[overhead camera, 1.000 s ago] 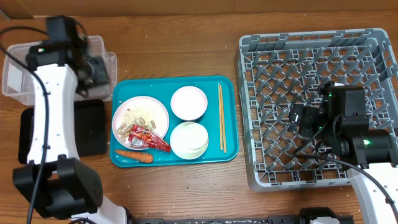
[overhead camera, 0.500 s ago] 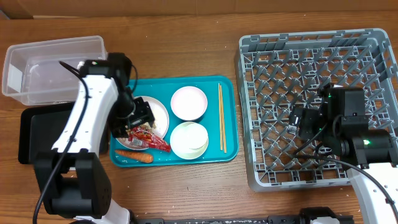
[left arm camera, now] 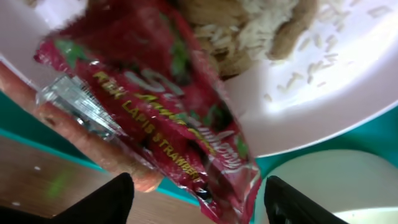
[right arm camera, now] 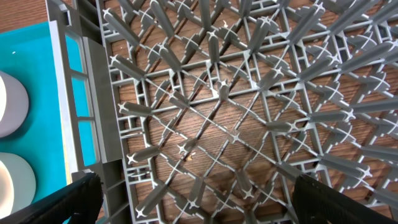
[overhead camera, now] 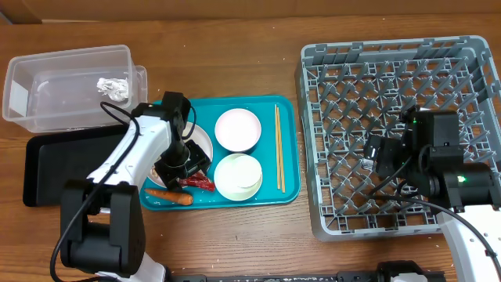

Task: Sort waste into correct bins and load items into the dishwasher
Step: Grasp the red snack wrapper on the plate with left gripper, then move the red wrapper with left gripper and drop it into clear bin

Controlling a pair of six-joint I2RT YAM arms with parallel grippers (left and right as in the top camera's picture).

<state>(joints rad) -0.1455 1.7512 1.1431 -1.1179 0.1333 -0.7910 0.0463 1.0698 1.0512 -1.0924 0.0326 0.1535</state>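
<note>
Jaws on your left tool (left arm camera: 198,190) stand apart over the red wrapper (left arm camera: 168,106), plate's (left arm camera: 348,81) six o'clock; right tool (right arm camera: 196,186) gapes above rack (right arm camera: 236,93).

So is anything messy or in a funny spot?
Yes. The red wrapper droops over the rim of the white plate, half on and half off. Loose rice grains are scattered across the plate, and the carrot lies by itself on the teal tray.
</note>
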